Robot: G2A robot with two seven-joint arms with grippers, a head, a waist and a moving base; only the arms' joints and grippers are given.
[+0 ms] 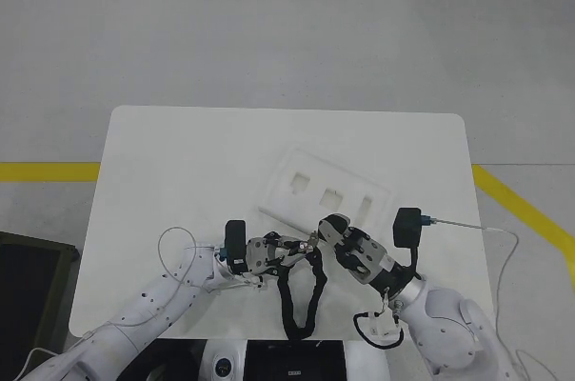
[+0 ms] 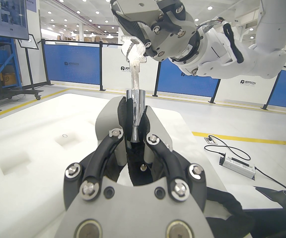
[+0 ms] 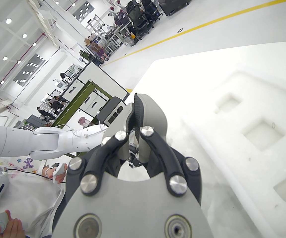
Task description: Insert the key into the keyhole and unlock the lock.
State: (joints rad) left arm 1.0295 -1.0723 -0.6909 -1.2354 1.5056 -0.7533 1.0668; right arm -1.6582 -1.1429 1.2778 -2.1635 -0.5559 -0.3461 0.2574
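**Key meeting lock beside the foam tray**
The key (image 2: 134,71) met the lock (image 2: 136,99) above the table (image 1: 173,162), just off the robot-side edge of the foam tray (image 1: 316,162).

The left gripper (image 2: 135,117) was clamped around the chrome lock, its keyhole end sticking out past the fingertips. The right gripper (image 2: 138,42) pinched the key by its head. The blade lay in line with the lock, and its tip was at or just inside the keyhole. How far in it sat could not be told.

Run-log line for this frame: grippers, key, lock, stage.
left gripper: shut on chrome cylinder lock | right gripper: shut on silver metal key | key: blade tip at lock's top end, mostly exposed | stage: key not fully inserted
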